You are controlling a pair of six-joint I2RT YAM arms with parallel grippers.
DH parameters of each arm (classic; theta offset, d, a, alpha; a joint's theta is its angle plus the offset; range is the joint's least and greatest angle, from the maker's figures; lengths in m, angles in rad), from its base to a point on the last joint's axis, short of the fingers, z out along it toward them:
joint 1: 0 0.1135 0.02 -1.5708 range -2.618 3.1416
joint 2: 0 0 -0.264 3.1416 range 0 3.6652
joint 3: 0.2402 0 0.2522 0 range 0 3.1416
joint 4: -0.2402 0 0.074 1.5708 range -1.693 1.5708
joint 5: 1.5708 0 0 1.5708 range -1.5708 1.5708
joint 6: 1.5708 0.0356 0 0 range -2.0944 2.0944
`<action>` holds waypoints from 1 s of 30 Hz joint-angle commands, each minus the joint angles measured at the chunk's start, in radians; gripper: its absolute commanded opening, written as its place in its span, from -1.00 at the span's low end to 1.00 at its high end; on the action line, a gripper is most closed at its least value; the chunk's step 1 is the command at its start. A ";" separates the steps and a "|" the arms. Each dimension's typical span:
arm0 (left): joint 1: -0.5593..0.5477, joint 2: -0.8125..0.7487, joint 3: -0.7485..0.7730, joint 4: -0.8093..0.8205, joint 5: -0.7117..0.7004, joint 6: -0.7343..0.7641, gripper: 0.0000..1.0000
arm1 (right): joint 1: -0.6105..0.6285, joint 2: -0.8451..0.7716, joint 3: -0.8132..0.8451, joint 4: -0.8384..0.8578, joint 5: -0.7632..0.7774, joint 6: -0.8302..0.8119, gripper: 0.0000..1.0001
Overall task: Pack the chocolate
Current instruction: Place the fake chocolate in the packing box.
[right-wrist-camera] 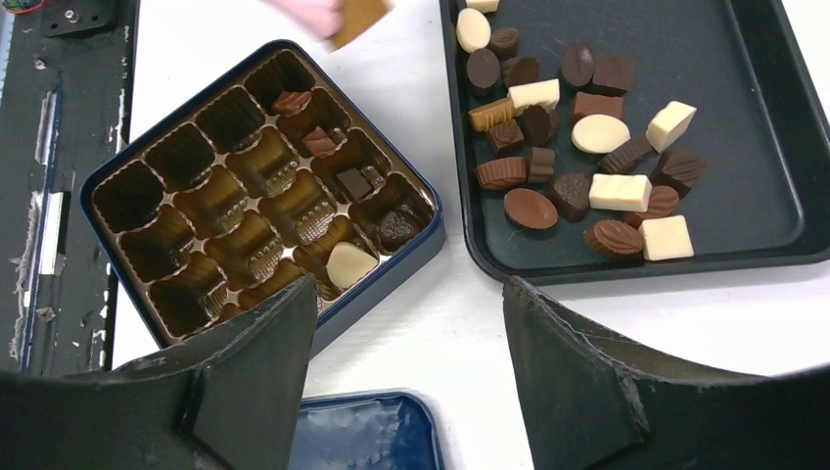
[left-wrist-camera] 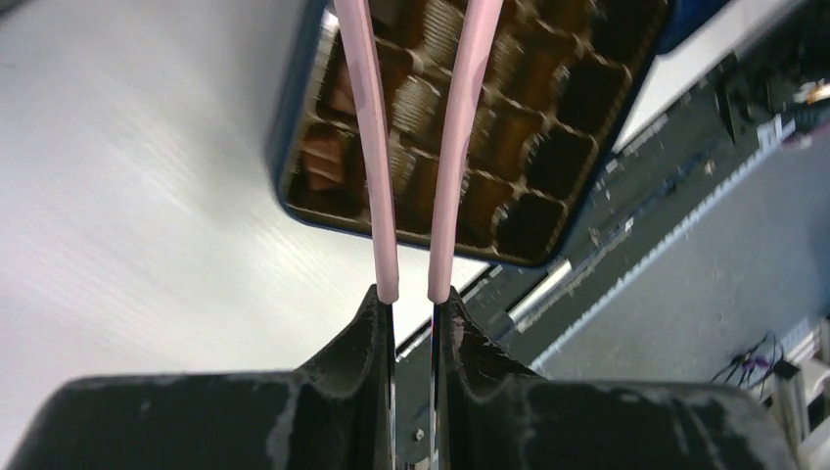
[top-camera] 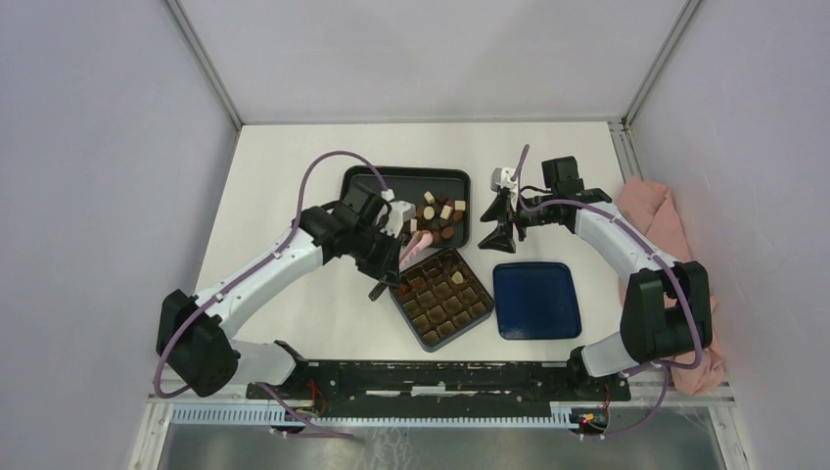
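**Q:** What is gripped?
**A:** The left pincer (left-wrist-camera: 411, 294) is clamped narrowly on pink tweezers (left-wrist-camera: 377, 147) above the box (right-wrist-camera: 387, 274); the right pincer (right-wrist-camera: 406, 284) is held wide, empty.
**Q:** How much is packed?
**A:** Little chocolate (right-wrist-camera: 600, 134) is boxed; most is left on the tray (right-wrist-camera: 744, 117).

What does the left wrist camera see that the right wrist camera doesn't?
Only the left wrist view shows the left gripper pinching the long pink plastic tweezers. Only the right wrist view shows the black rectangular tray of loose brown and cream-white chocolates and the open right gripper. Both show the dark box with brown square compartments.
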 commanded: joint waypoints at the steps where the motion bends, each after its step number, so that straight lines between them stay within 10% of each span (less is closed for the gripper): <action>1: -0.099 -0.074 -0.046 0.058 0.043 -0.075 -0.96 | -0.005 0.009 0.011 0.022 0.024 -0.022 0.50; 30: -0.341 0.173 0.049 -0.060 -0.168 -0.114 -0.75 | -0.014 0.020 0.018 0.017 0.031 -0.019 0.51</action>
